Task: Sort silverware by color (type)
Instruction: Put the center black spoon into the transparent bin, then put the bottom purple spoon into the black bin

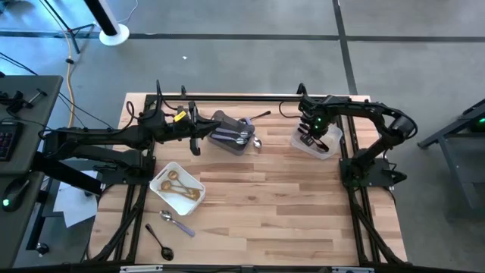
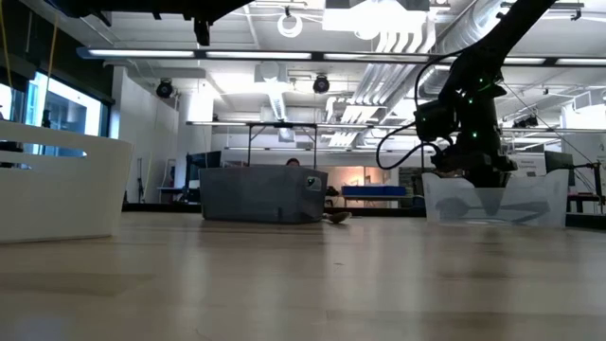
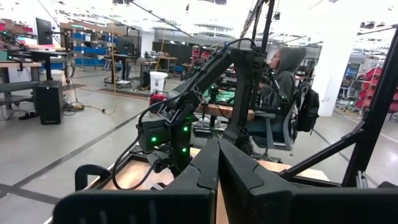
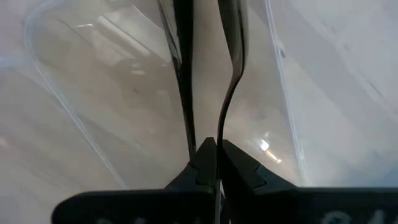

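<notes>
Slim black utensil [image 4: 229,87] in right gripper [image 4: 216,163].

Tabletop [image 1: 265,205]: bin [image 1: 227,130] at rear centre holds utensils; tub [image 1: 322,145] at rear right. Tray [image 1: 162,189] front left holds three spoons [image 1: 180,183]. Two more spoons [image 1: 168,233] lie in front of the tray, apart.

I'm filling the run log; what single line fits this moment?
right gripper: shut on black utensils, over clear tub | left gripper: shut, raised by grey bin | white tray: gold pieces
</notes>
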Tool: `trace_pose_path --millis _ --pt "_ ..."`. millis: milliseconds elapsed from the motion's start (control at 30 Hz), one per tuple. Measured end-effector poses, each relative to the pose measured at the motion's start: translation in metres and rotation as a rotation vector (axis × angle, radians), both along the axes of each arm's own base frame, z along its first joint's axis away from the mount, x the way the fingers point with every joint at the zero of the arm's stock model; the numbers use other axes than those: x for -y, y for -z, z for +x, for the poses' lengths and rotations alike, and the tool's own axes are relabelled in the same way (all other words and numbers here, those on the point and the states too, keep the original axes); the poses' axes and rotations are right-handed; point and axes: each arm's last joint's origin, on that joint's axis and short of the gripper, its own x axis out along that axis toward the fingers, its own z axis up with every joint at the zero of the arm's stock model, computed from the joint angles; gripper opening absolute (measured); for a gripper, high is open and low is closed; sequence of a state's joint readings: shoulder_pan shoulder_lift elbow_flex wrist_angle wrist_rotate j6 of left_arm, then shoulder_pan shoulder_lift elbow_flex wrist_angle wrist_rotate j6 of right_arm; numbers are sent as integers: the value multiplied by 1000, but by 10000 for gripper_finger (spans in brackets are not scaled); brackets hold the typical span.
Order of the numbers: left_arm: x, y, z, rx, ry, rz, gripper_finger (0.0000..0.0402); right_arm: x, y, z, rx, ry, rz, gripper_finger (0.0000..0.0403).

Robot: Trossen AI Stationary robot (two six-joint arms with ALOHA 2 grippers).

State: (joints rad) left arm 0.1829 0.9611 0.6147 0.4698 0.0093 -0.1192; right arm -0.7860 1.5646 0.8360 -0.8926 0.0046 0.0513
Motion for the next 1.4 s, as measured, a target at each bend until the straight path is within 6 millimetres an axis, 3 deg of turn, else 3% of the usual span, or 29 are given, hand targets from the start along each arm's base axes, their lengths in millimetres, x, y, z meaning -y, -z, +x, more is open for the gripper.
trace_pose_path --millis 233,633,933,1200,1400 --pt "0 0 0 0 0 0 0 -1 0 0 -4 -7 7 14" --pt "0 0 0 0 0 0 0 -1 0 -1 -10 -5 12 133" --pt "0 0 0 -1 0 0 0 -3 -3 -2 4 -7 30 136" --pt "0 0 0 -1 0 0 0 -17 -41 -15 107 31 -46 123" --pt "0 0 0 -1 0 0 0 -39 -85 -23 407 79 -134 121"
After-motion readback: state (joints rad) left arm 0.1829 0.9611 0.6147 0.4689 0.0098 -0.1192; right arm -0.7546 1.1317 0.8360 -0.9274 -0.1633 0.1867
